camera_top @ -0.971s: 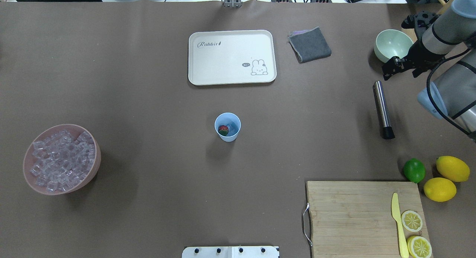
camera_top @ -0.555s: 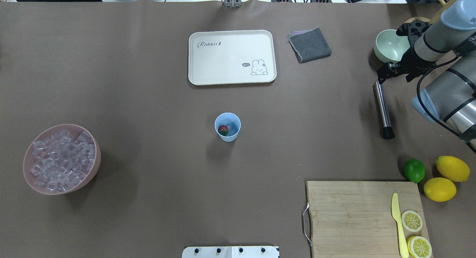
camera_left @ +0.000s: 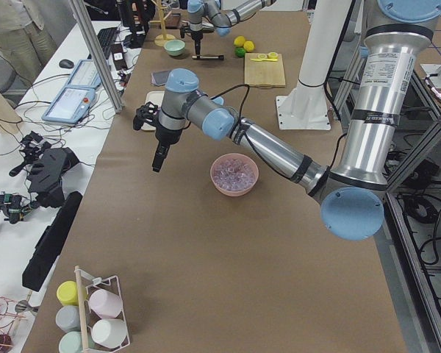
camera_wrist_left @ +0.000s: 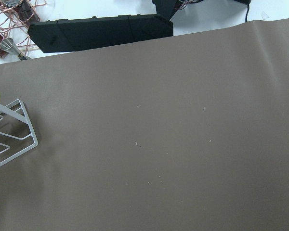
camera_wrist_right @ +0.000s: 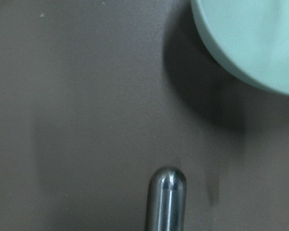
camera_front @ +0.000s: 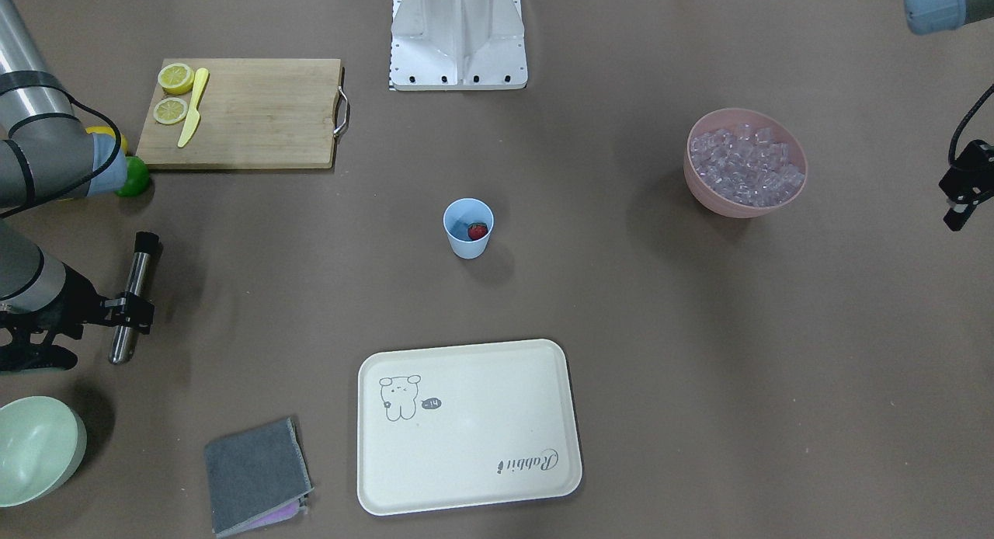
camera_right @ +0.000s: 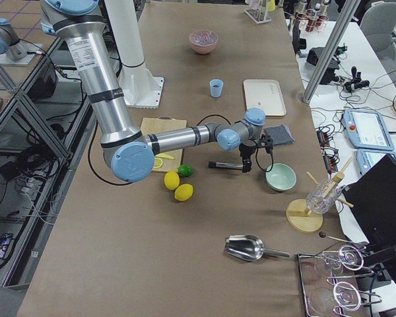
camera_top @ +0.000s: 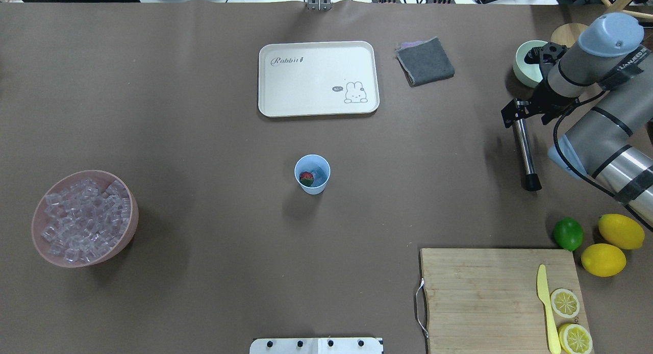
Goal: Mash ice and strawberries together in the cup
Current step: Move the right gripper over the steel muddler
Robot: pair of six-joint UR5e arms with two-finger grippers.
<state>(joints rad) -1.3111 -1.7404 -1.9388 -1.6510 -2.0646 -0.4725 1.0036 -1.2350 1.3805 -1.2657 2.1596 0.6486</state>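
right gripper [camera_top: 511, 114] has come down beside the green bowl [camera_top: 524, 68] and now sits over the far rounded tip of the metal rod [camera_top: 525, 150], jaws apart on either side, nothing held. rod lies flat, running from the gripper back toward the robot. cup [camera_top: 314, 189] stands well apart toward table centre, strawberry [camera_top: 306, 178] inside. ice [camera_top: 84, 219] heaped in pink bowl [camera_top: 131, 231], off to the side of left gripper [camera_front: 959, 201]; can't tell its jaw state.

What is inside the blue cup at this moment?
One red strawberry lies in the cup. The cup's wall hides part of its floor, so anything else in there cannot be made out.
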